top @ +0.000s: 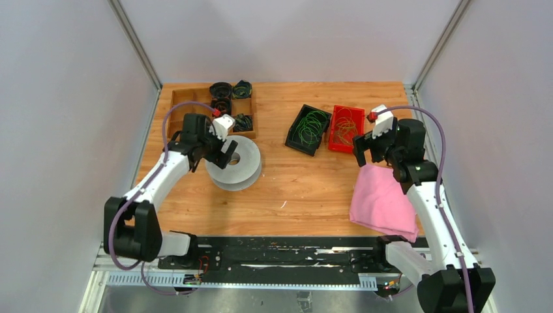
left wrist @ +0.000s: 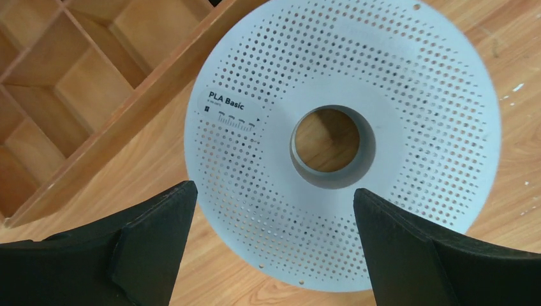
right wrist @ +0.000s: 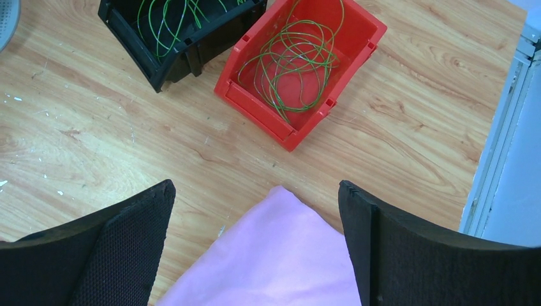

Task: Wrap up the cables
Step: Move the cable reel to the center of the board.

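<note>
My left gripper (left wrist: 274, 195) and right gripper (right wrist: 256, 186) hang spread, empty. The cables (right wrist: 295, 64) lie coiled inside the red bin (right wrist: 252, 111), more in the black bin (right wrist: 172, 67) beside it. They look light and springy; I'd pinch where loops bunch

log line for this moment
left gripper: open above spool | right gripper: open near pink cloth | cables: loose in red bin, black bin

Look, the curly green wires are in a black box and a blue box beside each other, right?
Not quite. The second box is red, not blue, as the right wrist view shows. The curly green wires do lie in it and in the black box beside it.
</note>
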Controlling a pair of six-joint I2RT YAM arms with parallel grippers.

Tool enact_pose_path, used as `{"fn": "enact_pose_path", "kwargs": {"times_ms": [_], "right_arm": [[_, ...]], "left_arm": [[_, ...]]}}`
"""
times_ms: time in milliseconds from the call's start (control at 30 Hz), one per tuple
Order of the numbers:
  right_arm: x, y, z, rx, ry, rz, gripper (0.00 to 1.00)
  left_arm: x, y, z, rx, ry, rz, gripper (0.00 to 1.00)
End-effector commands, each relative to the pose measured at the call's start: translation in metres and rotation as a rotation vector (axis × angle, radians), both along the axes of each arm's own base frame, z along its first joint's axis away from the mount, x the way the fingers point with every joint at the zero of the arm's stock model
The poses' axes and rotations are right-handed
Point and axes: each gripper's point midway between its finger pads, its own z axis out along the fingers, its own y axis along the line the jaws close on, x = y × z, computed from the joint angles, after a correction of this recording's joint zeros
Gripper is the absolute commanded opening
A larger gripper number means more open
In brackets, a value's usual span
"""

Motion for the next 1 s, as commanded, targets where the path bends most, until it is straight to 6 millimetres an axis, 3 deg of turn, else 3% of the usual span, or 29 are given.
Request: {"fn": "enact_pose_path", "kwargs": {"times_ms": [0,233,400,767,967], "right_arm": [[-0.004,0.007,0.005,0.001,-0.034,0.041,0.97],[-0.005,0.009,0.001,0.004,-0.025,0.051,0.97],[-0.004,0.010,-0.001,0.004,-0.014,0.054,0.97],[-0.004,0.009,-0.005,-0.003,-0.006,0.055,0.97],[-0.003,0.009,-0.009,-0.007,0.004,0.058,0.96]], "left_arm": [[0.010,0.008,-0.008,0.059,0.095,0.062,0.98],[0.025,0.020,-0.018,0.118,0.107,0.121,0.98],[0.026,0.019,-0.034,0.137,0.195,0.120,0.98],[0.039,0.017,-0.051,0.134,0.254,0.143,0.98],[0.027,0.006,-0.057,0.119,0.286,0.106,0.97]]}}
